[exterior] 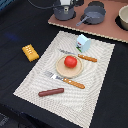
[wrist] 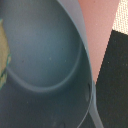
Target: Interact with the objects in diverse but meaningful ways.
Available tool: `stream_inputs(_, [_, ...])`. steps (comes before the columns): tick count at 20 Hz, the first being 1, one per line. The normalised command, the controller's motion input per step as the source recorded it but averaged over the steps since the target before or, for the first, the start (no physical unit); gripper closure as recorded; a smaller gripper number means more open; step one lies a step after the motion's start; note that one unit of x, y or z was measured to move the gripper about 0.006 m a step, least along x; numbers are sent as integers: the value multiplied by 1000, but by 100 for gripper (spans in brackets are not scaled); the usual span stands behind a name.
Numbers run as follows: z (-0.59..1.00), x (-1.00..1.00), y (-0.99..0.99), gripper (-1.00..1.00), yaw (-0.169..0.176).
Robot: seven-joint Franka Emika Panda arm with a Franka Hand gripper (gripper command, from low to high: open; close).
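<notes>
Over on the toy kitchen set (exterior: 107, 30), at the far edge of the exterior view, my gripper (exterior: 64, 7) hangs directly above one of the grey pots (exterior: 64, 13), and the wrist view is almost filled by that pot's curved inner wall (wrist: 45, 60), so I judge I am at the step of reaching into or grasping the pot. I cannot tell whether the fingers are apart or together; neither view shows them. The next move, as I read it, calls for a careful descent and a grip on the rim without tipping the pot off the pink-brown board. A second grey pan (exterior: 94, 13) sits just beside it. Nearer the camera, on the striped mat (exterior: 35, 80), the small red tomato (exterior: 70, 61) rests on the tan round plate (exterior: 61, 69), orange-handled cutlery (exterior: 73, 83) lies on either side, the pale blue-white carton (exterior: 83, 42) stands beyond, the brown sausage (exterior: 51, 92) lies near the front, and the ridged yellow-orange block (exterior: 30, 52) sits off the mat. No readable writing shows; the carton's print is too blurred.
</notes>
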Motion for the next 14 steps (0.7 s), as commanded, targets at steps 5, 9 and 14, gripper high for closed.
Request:
stream_inputs(5, [-252,-151,130,-100,0])
stream_inputs(9, [-293,-133,119,-100,0])
stream_inputs(14, [-305,-171,64,-100,0])
